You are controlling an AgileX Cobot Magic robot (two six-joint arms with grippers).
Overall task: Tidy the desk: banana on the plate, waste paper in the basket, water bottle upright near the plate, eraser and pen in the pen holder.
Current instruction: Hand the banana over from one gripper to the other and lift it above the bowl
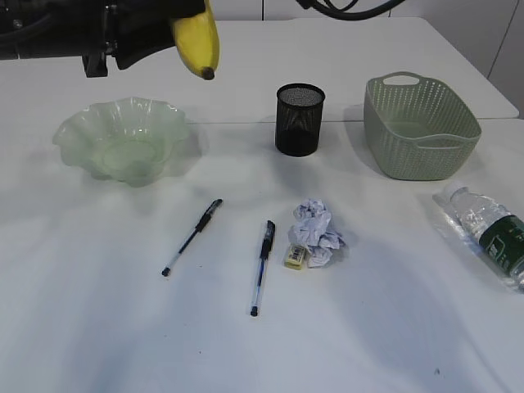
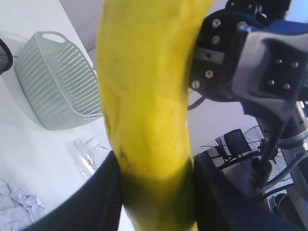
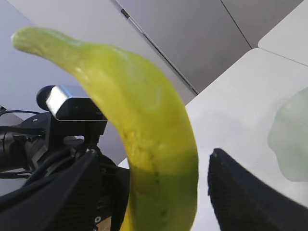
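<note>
Left gripper (image 2: 154,192) clamped the banana (image 1: 198,37) aloft, far-left; right gripper (image 3: 154,192) stood open beside it; next, lower onto the plate (image 1: 123,139).

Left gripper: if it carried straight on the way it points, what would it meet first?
Past the banana that the left gripper grips, it would probably meet the right gripper, facing it head-on; how far ahead is unclear.

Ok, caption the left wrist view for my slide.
Left gripper clamps the banana; basket and lying bottle behind.
</note>
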